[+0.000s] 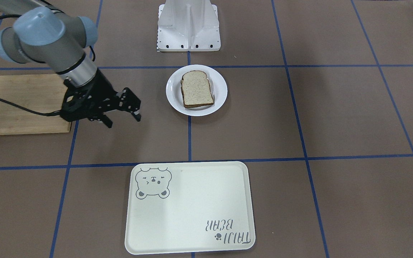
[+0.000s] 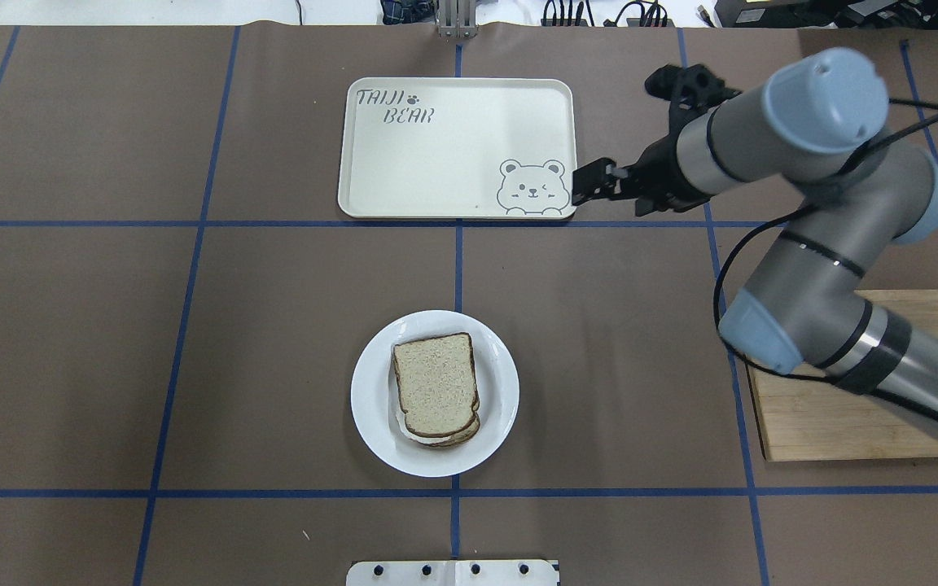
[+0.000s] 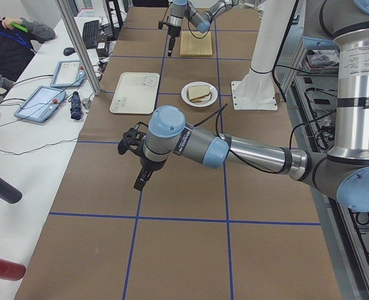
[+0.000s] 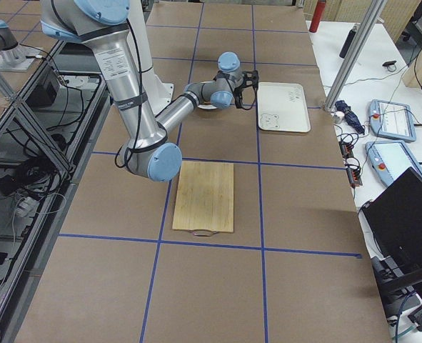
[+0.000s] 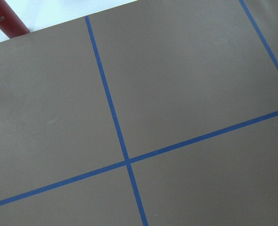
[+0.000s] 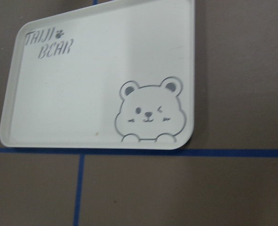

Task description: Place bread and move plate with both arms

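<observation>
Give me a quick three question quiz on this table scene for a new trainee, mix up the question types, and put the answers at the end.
1. True or false: the bread lies on the tray.
2. Multiple choice: the jaws of the right arm hold A) the bread, B) the plate, C) nothing.
3. Fill in the blank: the wooden board lies on the robot's ___ side of the table.

Key
1. False. It rests on the plate, on top of another slice.
2. C. The jaws stand apart and empty.
3. Right.
</observation>
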You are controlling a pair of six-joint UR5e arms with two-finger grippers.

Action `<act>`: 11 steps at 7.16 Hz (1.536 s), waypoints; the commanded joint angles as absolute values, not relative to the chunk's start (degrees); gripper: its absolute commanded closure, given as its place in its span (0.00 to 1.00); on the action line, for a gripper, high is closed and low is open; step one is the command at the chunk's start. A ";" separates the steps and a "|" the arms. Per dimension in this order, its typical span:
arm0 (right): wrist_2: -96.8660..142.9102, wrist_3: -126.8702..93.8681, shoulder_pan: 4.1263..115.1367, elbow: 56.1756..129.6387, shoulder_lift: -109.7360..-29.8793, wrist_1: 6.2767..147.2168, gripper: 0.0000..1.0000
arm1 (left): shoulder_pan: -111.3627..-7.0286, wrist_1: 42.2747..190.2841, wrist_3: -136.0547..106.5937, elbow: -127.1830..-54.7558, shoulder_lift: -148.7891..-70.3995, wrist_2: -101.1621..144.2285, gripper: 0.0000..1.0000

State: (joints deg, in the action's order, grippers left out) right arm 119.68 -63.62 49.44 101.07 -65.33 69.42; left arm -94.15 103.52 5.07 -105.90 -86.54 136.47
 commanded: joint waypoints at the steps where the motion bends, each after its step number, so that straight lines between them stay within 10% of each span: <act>1: 123.40 -39.42 61.21 100.46 -67.22 86.76 0.00 | -90.12 106.44 5.18 -106.08 -89.19 136.32 0.02; 6: 127.97 0.55 78.37 100.55 -88.29 92.02 0.00 | -78.24 111.17 -9.41 -106.61 -92.46 137.89 0.01; 11: 127.35 0.70 83.94 101.07 -96.86 89.82 0.00 | -53.92 151.00 -74.45 -101.54 -94.64 135.30 0.01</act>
